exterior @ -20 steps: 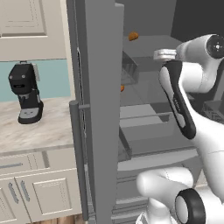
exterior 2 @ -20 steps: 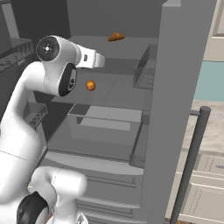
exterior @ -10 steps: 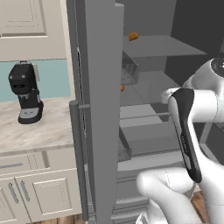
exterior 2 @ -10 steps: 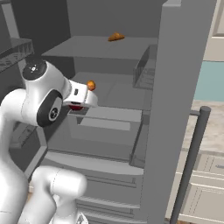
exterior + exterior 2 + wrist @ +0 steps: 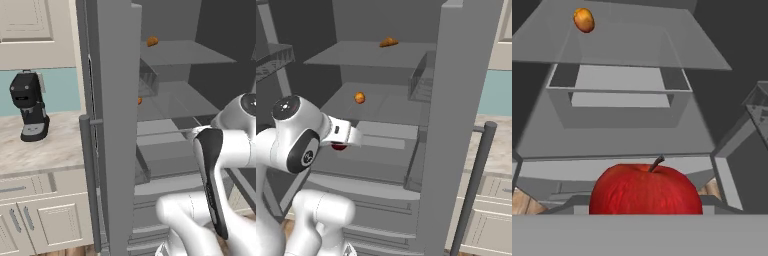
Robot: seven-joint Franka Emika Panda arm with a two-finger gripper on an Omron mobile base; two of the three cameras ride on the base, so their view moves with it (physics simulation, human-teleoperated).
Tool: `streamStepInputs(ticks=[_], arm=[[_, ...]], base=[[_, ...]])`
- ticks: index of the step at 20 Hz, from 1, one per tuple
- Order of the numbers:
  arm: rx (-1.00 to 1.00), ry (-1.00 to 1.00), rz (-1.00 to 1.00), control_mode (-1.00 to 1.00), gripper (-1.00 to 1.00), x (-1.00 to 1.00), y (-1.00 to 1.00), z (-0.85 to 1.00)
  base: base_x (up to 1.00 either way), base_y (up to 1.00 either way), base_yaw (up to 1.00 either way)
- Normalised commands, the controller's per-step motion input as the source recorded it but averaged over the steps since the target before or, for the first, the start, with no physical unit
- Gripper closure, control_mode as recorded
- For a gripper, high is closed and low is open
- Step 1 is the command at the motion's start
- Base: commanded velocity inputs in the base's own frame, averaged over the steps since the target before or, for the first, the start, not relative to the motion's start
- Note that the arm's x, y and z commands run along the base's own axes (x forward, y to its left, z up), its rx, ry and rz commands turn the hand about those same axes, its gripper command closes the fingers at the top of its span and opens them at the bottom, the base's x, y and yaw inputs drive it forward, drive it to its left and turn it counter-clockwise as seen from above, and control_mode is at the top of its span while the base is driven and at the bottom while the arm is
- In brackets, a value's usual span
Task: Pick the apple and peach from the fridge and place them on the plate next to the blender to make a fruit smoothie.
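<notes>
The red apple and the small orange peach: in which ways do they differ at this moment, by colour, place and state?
Colour: the round red apple is deep red with a brown stem; the small round orange peach is orange. Place: the peach rests on a grey fridge shelf; the apple sits lower, in front of the shelves. State: the apple is held in the jaws of the gripper; the peach lies free. Both are round fruits.

Peach (image 5: 359, 97) on fridge (image 5: 406, 55) shelf

Peach (image 5: 359, 97) on fridge (image 5: 466, 100) shelf, apple (image 5: 338, 146) at gripper (image 5: 356, 137)
</notes>
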Motion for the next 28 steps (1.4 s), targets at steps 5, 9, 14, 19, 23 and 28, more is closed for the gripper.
streamStepInputs(ticks=[5, 9, 14, 19, 23, 28], arm=[[0.0, 0.0, 0.0, -1.0, 1.0, -0.59, 0.0, 0.0], [0.0, 0.0, 0.0, -1.0, 1.0, 0.0, 0.0, 0.0], [0.0, 0.0, 0.0, 1.0, 1.0, 0.0, 0.0, 0.0], [0.0, 0.0, 0.0, 1.0, 1.0, 0.0, 0.0, 0.0], [0.0, 0.0, 0.0, 1.0, 1.0, 0.0, 0.0, 0.0], [0.0, 0.0, 0.0, 1.0, 1.0, 0.0, 0.0, 0.0]], base=[[0.0, 0.0, 0.0], [0.0, 0.0, 0.0], [-0.52, -0.04, 0.0], [-0.68, -0.07, 0.0], [-0.44, -0.01, 0.0], [-0.31, 0.0, 0.01]])
